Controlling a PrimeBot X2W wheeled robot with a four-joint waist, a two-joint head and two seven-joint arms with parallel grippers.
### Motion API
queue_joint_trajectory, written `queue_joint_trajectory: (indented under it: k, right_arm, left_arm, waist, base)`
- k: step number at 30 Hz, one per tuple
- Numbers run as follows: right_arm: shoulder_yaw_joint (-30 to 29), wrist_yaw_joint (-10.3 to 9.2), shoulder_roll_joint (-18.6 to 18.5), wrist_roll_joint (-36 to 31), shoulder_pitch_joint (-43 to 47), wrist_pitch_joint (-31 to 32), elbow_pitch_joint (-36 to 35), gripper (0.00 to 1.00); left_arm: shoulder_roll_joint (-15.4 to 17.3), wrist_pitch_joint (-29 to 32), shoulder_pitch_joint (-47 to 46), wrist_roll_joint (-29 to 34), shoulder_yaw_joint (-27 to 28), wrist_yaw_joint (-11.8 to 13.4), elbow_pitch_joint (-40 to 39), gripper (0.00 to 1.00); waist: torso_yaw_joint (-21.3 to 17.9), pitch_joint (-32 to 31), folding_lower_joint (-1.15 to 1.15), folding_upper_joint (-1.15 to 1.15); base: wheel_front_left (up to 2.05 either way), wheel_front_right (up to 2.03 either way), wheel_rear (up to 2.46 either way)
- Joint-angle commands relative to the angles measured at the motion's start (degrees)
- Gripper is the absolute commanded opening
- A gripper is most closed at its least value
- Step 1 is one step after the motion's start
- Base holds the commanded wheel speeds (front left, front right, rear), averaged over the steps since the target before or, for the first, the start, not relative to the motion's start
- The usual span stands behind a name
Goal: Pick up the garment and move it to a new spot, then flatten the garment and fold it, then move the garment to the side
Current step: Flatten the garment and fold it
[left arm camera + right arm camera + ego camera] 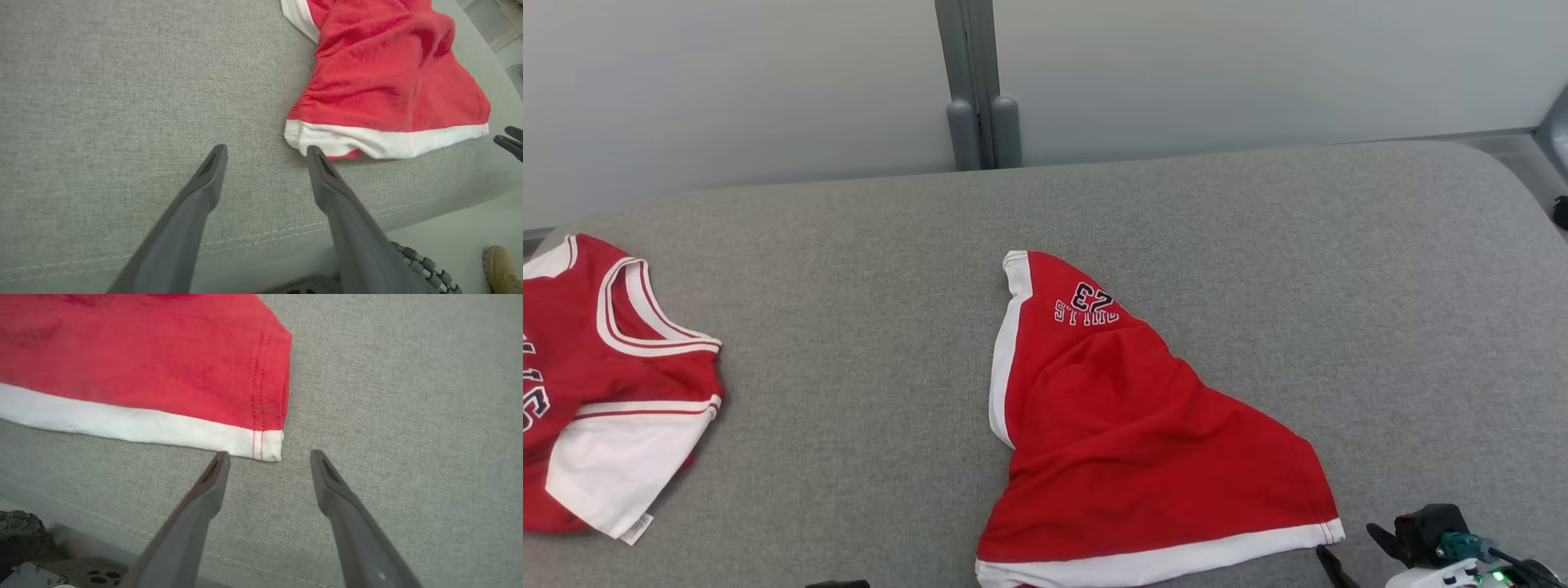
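While its two long dark fingers are standing spread wide with nothing between them, the right gripper (269, 456) is hovering just off the near right corner of the crumpled red fabric garment with white trim (143, 363), one fingertip (222, 457) sitting just beside the white hem where the double stitched seam is ending. The left gripper (265, 153) is likewise gaping and holding nothing, and its right-hand fingertip (315, 154) is sitting at the bunched near left end of the same white band; whether it is touching the cloth, I cannot tell. In the head view the garment (1127, 441) is lying a little right of the middle of the grey woven upholstered cushion (849, 286), its broad white-banded edge running along the near side. Its long axis is running from that wide near edge away from the robot and slightly to the left, narrowing to a white-edged tip at the far end, where a dark number and lettering are reading upside down. Well apart on the cushion's left side, a second red jersey with white sleeve and neckline trim (613, 376) is lying rumpled. Beyond the cushion a grey upright post (976, 82) is dividing the pale wall, and a tan shoe (500, 269) is showing on the floor in the left wrist view.
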Motion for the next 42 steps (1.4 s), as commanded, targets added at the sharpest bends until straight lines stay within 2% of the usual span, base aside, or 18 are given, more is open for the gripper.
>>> queue_joint_trajectory:
  k: [1, 11, 23, 24, 25, 26, 27, 28, 29, 30, 31, 34, 36, 38, 42]
  right_arm:
    - [0.3, -0.06, 0.1, 0.6, -1.1, 0.5, 0.0, 1.00]
    - [2.1, -0.06, 0.7, 1.1, -5.6, -0.1, 2.7, 1.00]
    - [3.7, -0.06, 1.1, 1.8, -7.7, -0.4, 5.8, 1.00]
    - [4.1, -0.06, 1.2, 2.0, -8.0, -0.2, 6.2, 1.00]
    - [4.6, -0.06, 1.5, 2.4, -8.2, 0.1, 6.5, 1.00]
    - [5.3, -0.03, 1.5, 2.6, -8.6, 0.5, 7.1, 1.00]
    - [5.9, -0.02, 1.6, 2.9, -8.9, 0.8, 7.6, 1.00]
    - [6.5, -0.02, 1.7, 3.5, -9.3, 1.2, 8.1, 0.64]
    - [7.3, -0.01, 1.7, 4.2, -9.6, 1.2, 8.3, 0.44]
    - [7.8, -0.01, 1.7, 5.2, -9.9, 1.1, 8.6, 0.15]
    - [8.1, -0.01, 1.5, 6.2, -10.2, 0.9, 8.8, 0.00]
    - [7.8, -0.02, 1.2, 11.5, -9.3, 0.7, 6.7, 0.00]
    - [6.0, -0.03, 0.5, 17.2, -8.1, 0.1, 2.0, 0.00]
    - [3.2, -0.02, -0.6, 24.5, -6.0, -0.1, -5.9, 0.00]
    - [-3.7, -0.02, -5.0, 40.1, -0.9, 2.9, -27.9, 0.00]
  left_arm:
    - [0.2, 0.6, -0.7, -0.7, -0.6, 0.2, 0.1, 1.00]
    - [0.2, 0.5, -4.3, -5.2, -4.0, 0.2, 2.4, 1.00]
    - [0.5, 0.8, -7.6, -8.0, -5.3, -0.4, 5.3, 1.00]
    - [0.5, 0.9, -8.2, -8.4, -5.7, -0.5, 6.1, 0.59]
    - [0.5, 1.1, -8.5, -8.7, -6.0, -0.5, 6.7, 0.40]
    - [0.5, 1.2, -8.9, -9.0, -6.4, -0.5, 7.3, 0.07]
    - [0.4, 1.2, -9.1, -9.3, -6.7, -0.5, 7.8, 0.00]
    - [0.5, 1.2, -9.3, -9.3, -7.0, -0.5, 8.4, 0.00]
    - [0.6, 1.1, -9.6, -9.4, -7.2, -0.5, 8.7, 0.00]
    - [0.7, 0.8, -9.8, -9.5, -7.4, -0.6, 8.9, 0.00]
    - [0.9, 0.7, -9.9, -9.8, -7.5, -0.6, 9.1, 0.00]
    - [1.4, 0.4, -9.9, -10.3, -7.7, -0.7, 8.0, 0.00]
    - [2.1, 0.5, -9.2, -10.9, -7.9, -0.8, 4.9, 0.00]
    - [2.8, 1.0, -7.8, -12.3, -8.0, -0.9, -1.5, 0.00]
    - [6.2, 4.8, -5.7, -15.9, -8.2, -1.0, -21.6, 0.00]
  waist:
    - [0.0, 1.4, 0.00, 0.00]
    - [-0.5, 3.3, 0.00, 0.00]
    - [-0.4, 4.8, 0.00, 0.00]
    - [-0.4, 5.0, 0.00, 0.00]
    - [-0.5, 5.1, 0.00, 0.00]
    - [-0.6, 5.3, 0.00, 0.00]
    - [-0.7, 5.3, 0.00, 0.00]
    - [-0.8, 5.4, 0.00, 0.00]
    - [-0.9, 5.4, 0.00, 0.00]
    - [-1.0, 5.4, 0.00, 0.00]
    - [-1.0, 5.3, 0.00, 0.00]
    - [-1.0, 5.0, 0.00, 0.00]
    - [-1.0, 4.6, 0.00, 0.00]
    - [-1.3, 4.2, 0.00, 0.00]
    - [-2.2, 4.0, 0.00, 0.00]
  base:
    - [0.00, 0.00, 0.00]
    - [0.00, 0.00, 0.00]
    - [0.00, 0.00, 0.00]
    - [0.00, 0.00, 0.00]
    - [0.00, 0.00, 0.00]
    - [0.00, 0.00, 0.00]
    - [0.00, 0.00, 0.00]
    - [0.00, 0.00, 0.00]
    - [0.00, 0.00, 0.00]
    - [0.00, 0.00, 0.00]
    - [0.00, 0.00, 0.00]
    - [0.00, 0.00, 0.00]
    - [0.00, 0.00, 0.00]
    - [0.00, 0.00, 0.00]
    - [0.00, 0.00, 0.00]
